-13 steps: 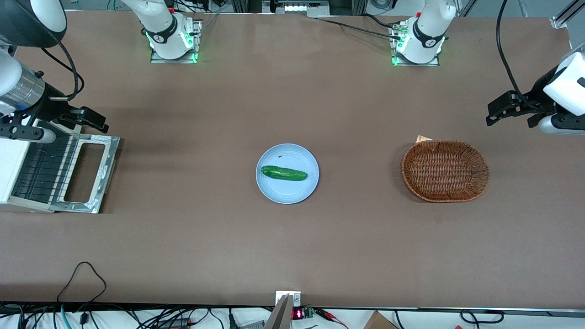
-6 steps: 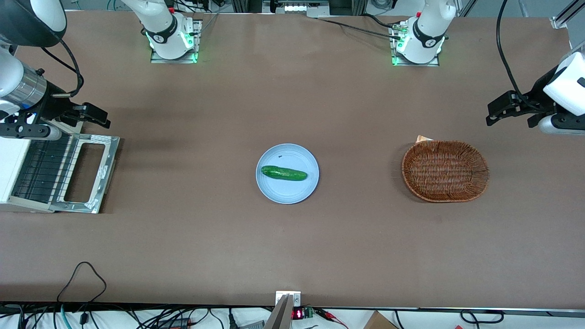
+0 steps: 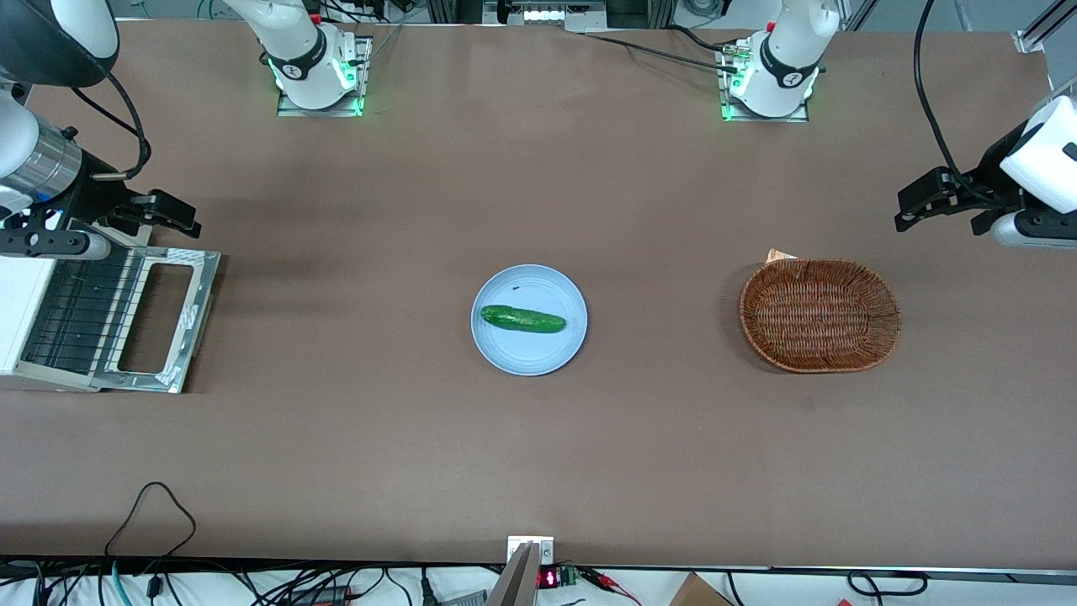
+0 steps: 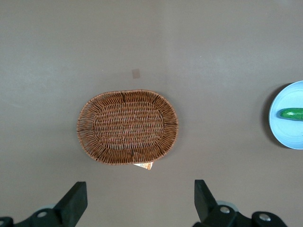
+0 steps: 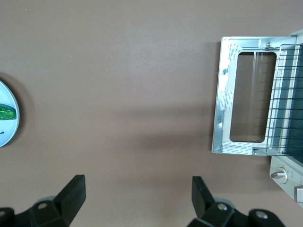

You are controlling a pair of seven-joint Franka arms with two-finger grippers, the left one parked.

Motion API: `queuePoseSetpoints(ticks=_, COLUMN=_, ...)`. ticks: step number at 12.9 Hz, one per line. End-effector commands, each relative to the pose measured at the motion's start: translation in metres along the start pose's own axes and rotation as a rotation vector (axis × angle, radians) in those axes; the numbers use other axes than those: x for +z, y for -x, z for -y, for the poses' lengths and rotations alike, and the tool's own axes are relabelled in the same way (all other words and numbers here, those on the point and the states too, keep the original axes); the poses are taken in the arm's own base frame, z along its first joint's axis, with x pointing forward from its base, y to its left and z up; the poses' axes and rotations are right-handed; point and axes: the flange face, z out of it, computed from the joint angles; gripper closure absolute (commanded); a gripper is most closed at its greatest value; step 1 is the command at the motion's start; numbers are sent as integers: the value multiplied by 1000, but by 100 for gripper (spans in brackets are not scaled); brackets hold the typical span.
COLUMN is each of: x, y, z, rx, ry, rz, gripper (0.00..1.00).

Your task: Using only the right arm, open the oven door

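Since a second ago the right arm point(image 3: 38, 160) has pulled up and back from the oven door point(image 3: 160, 320), drifting slightly farther from the front camera; door, plate and basket have not shifted.

Front view: the oven point(image 3: 17, 324) sits at the working arm's end of the counter point(image 3: 538, 454). Its door lies folded down flat on the counter, window facing up, wire rack point(image 3: 76, 307) exposed. Claw point(image 3: 172, 215) hangs above the counter just off the door's corner that lies farther from the camera, touching nothing. Door's long axis runs toward and away from the camera; claw sits at its farther end. Task looks done, so the next move is probably just a retreat. Blue plate point(image 3: 528, 353) with cucumber point(image 3: 522, 319) mid-counter, wicker basket point(image 3: 820, 315) toward the parked arm's end.

Left wrist view: only basket point(image 4: 128, 126), plate rim point(image 4: 279, 135) and cucumber tip point(image 4: 292, 114). Nothing of the oven.

Right wrist view: claw point(image 5: 137, 201) fingers spread wide, empty, bare counter between them. Door point(image 5: 227, 101) lies flat, well apart from the fingers point(image 5: 73, 191); rack point(image 5: 286, 99) and one oven knob point(image 5: 279, 173) show beside it. Plate edge point(image 5: 10, 118) visible too.
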Motion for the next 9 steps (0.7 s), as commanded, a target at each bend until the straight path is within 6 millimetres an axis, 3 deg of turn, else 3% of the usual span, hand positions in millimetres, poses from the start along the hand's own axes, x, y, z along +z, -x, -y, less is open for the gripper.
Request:
queuePoseSetpoints(ticks=1, x=-4, y=-6, z=-2, rx=-16, ry=11, rz=10, gripper=1)
queuePoseSetpoints(ticks=9, x=-5, y=-12, z=-5, rx=-15, ry=19, rz=14, gripper=1)
